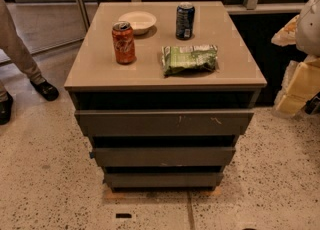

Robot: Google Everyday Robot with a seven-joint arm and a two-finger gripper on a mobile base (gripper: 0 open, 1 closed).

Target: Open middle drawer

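The gripper (pixel 296 90) hangs at the scene's 3 o'clock edge, apart from the cabinet (pixel 165 76); it is mostly open; whether it is closing cannot be told. At its 8 o'clock, the middle drawer (pixel 162 156) sits between the scratched front (pixel 164 122) and the shortest front (pixel 164 179).

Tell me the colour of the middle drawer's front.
The middle drawer is dark grey-brown, in the camera view; the end effector hangs at the right edge.
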